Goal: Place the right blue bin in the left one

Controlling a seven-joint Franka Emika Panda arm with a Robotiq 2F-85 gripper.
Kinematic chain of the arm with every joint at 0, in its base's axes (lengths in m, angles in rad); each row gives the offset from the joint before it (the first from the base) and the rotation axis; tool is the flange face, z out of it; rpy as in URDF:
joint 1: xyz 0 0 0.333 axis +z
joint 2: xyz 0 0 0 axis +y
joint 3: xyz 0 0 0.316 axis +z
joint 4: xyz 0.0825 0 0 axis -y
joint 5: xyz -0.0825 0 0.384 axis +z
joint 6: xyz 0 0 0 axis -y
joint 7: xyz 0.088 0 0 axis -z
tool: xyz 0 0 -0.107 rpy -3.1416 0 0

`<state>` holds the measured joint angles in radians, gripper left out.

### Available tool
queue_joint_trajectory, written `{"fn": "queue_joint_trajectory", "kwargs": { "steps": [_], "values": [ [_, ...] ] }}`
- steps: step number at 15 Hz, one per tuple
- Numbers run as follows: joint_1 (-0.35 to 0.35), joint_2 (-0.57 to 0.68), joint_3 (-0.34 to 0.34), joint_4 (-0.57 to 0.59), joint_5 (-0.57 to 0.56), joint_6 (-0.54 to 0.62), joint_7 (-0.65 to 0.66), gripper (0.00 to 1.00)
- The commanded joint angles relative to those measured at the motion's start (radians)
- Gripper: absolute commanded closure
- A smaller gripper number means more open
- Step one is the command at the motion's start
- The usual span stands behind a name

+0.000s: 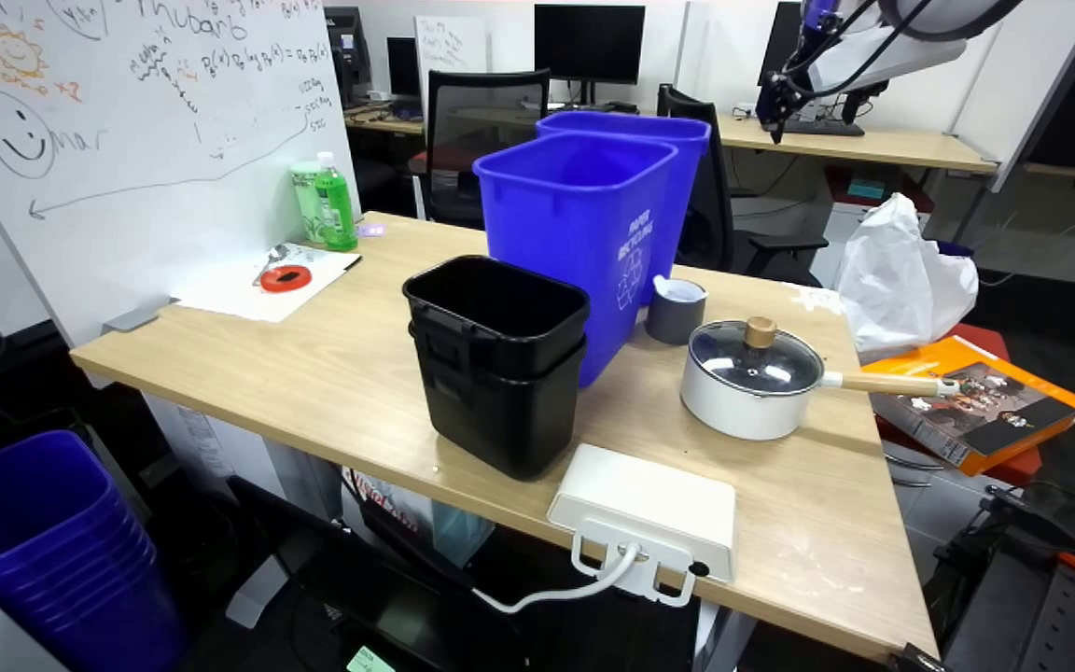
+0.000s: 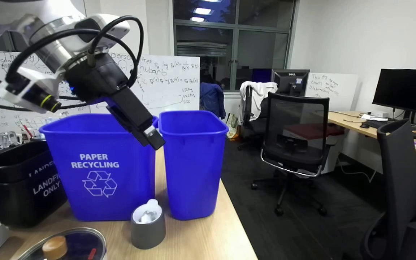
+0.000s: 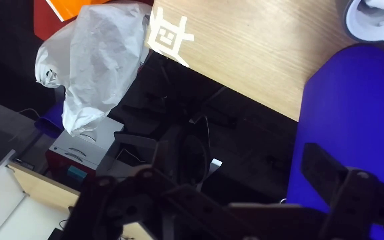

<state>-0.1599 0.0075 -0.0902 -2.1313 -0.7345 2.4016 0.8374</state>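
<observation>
Handling Considerations Prior to Nesting

My claw (image 2: 152, 139) carried nothing; its two fingers (image 3: 323, 173) were spread well apart in the wrist view. I took the right blue bin (image 2: 193, 166) to be the plain-sided one, upright on the desk (image 2: 208, 242) near its edge and, in both exterior views, to the right of the left blue bin (image 2: 101, 168), which was lettered for paper recycling. A grey cup (image 2: 148, 234) stood near the bases of both.

The plastic looked thin and fairly stiff. I judged the right blue bin light if empty, though its floor was hidden from me, and unlikely to break. Its smooth, tapered walls promised little purchase and might have flexed under a squeeze. The lipped rim (image 2: 193, 134) seemed the better hold: one finger inside, one outside, at the middle of a side. A grip near a corner would probably have let it tilt. Because it presented a narrower face than its neighbour, I expected a turn would be needed before the taper could seat.
</observation>
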Motion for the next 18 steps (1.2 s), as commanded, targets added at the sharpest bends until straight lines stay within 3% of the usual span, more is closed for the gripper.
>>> {"fn": "queue_joint_trajectory", "kwargs": {
  "steps": [1, 4, 13, 14, 18],
  "values": [
    [0.015, 0.028, -0.015, 0.038, -0.018, -0.008, 0.067, 0.00],
    [0.011, 0.080, -0.029, 0.115, -0.006, -0.010, 0.221, 0.00],
    [0.037, 0.302, -0.106, 0.369, 0.259, -0.017, 0.523, 0.00],
    [0.042, 0.265, -0.111, 0.306, 0.231, -0.002, 0.460, 0.00],
    [0.053, 0.276, -0.124, 0.320, 0.234, -0.003, 0.465, 0.00]
  ]
}}
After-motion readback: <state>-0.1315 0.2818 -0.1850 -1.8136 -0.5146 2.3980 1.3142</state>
